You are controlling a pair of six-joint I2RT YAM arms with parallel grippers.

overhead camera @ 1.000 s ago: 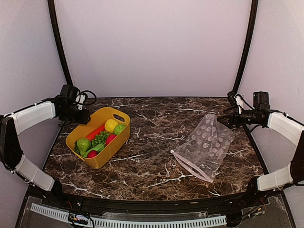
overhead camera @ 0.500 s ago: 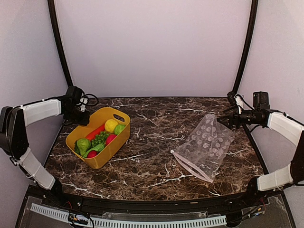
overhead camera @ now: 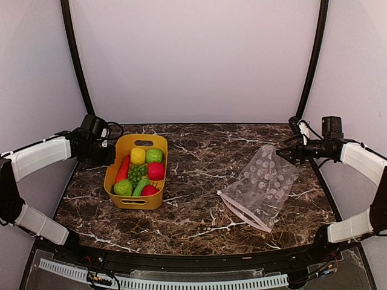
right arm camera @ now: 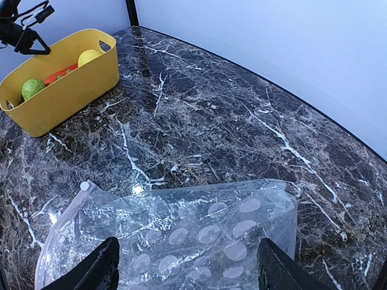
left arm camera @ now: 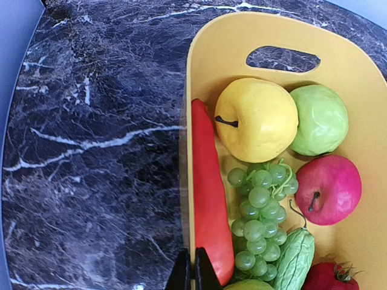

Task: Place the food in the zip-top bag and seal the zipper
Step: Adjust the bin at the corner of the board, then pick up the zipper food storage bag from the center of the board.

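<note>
Your L gripper [left arm camera: 191, 275] is clamped shut on the yellow tub [left arm camera: 199, 54] rim, w/ the food [left arm camera: 257, 118] inside, just beside it. R gripper [right arm camera: 187, 272] gapes wide, empty, over the zip-top bag [right arm camera: 199, 229]; the zipper [overhead camera: 243, 212] is at the end away from it.

A robotics lab booth: blank pale walls [overhead camera: 193, 60] and black poles [overhead camera: 75, 60] around a marble-patterned table [overhead camera: 193, 205].
</note>
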